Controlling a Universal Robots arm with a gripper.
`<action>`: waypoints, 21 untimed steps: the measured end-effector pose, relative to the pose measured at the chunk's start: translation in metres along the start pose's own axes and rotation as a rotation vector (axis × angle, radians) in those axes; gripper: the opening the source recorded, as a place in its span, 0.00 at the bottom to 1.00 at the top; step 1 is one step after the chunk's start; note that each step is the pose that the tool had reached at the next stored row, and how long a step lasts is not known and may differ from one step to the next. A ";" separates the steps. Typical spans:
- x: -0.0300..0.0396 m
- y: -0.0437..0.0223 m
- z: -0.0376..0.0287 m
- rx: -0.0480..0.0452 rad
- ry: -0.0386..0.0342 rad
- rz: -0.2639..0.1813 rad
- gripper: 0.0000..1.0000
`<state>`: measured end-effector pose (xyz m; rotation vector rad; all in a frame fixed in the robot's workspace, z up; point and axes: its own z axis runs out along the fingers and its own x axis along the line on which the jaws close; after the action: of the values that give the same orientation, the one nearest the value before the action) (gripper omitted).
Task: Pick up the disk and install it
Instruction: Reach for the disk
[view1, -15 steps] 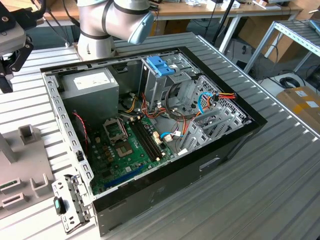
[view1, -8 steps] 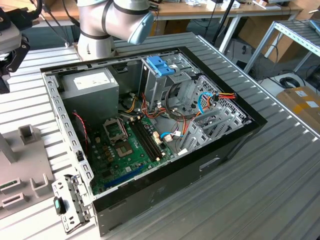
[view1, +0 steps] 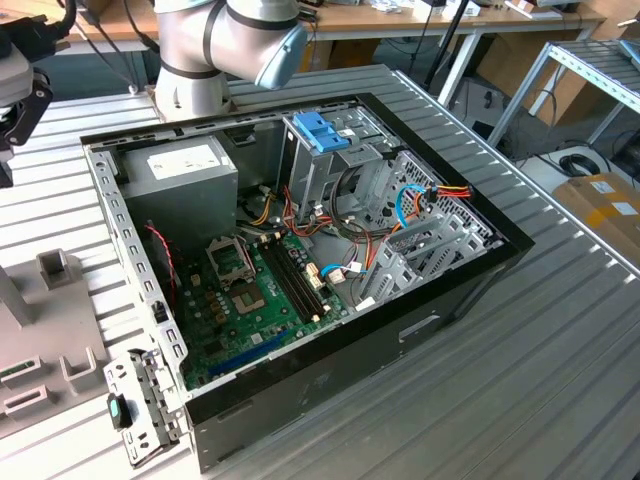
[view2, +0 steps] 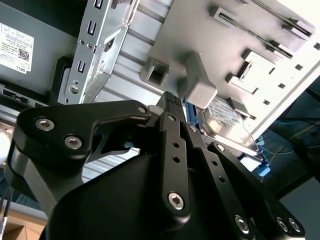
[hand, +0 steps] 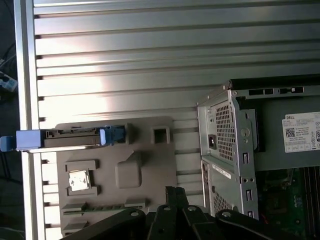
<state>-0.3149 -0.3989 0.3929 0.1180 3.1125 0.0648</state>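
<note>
Disk (hand: 65, 138) first: it stands on its long edge in a slot along one edge of a grey fixture plate (hand: 150, 200), its dark body framed by bright blue carrier rails. In the second wrist view the disk (view2: 227, 120) shows a silvery labelled face beyond a raised grey block (view2: 197, 87) on the same plate (view2: 210, 45).

The ribbed aluminium table (view1: 560, 350) carries everything. An open black computer case (view1: 330, 370) lies on its side in the middle of it, and the grey arm (view1: 215, 40) rises just behind the case. The first wrist view shows the plate just beside the case's perforated metal rear panel (hand: 235, 150).

Inside the case, a grey power supply (view1: 180, 175) sits at the back towards the exterior view's left, with a green motherboard (view1: 250, 300) in front of it. An upright metal drive cage (view1: 320, 175), topped by a light blue tab (view1: 322, 130), stands towards the exterior view's right. Red, yellow and blue cables (view1: 420, 200) tangle beside the cage. A perforated part of the frame sits at the case's near corner.

The black gripper (hand: 175, 192) hangs above the plate, apart from the disk. Its fingertips are pressed together with nothing between them. In the second wrist view the gripper (view2: 172, 100) points towards the raised block.
</note>
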 end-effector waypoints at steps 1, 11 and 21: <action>0.0008 -0.0001 0.0000 0.0000 0.0000 0.000 0.10; 0.0075 -0.0006 -0.0001 0.0000 0.0000 0.000 0.10; 0.0156 -0.0012 -0.0001 0.0000 0.0000 0.000 0.10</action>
<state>-0.3306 -0.3990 0.3925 0.1179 3.1125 0.0648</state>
